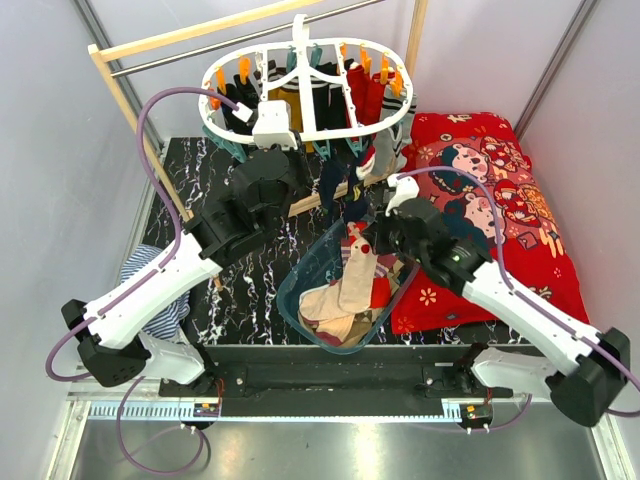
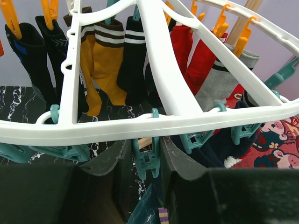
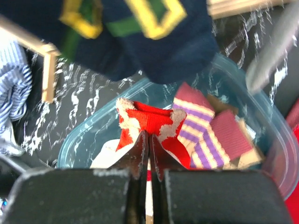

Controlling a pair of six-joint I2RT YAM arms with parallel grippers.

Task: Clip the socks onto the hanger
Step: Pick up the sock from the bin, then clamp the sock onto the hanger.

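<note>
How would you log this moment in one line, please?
Left tool: closed on teal clip at hanger rim | Right tool: shut on red sock, over tub | Status: red sock not yet clipped

Bright, even light fills the top view; shadows are soft, and a pale sheen lies on the metal strip point(image 1: 330, 440) along the bottom edge. The left wrist view is sharp, dark along its lower edge. In the right wrist view the navy sock point(image 3: 140, 37) at top is blurred
</note>
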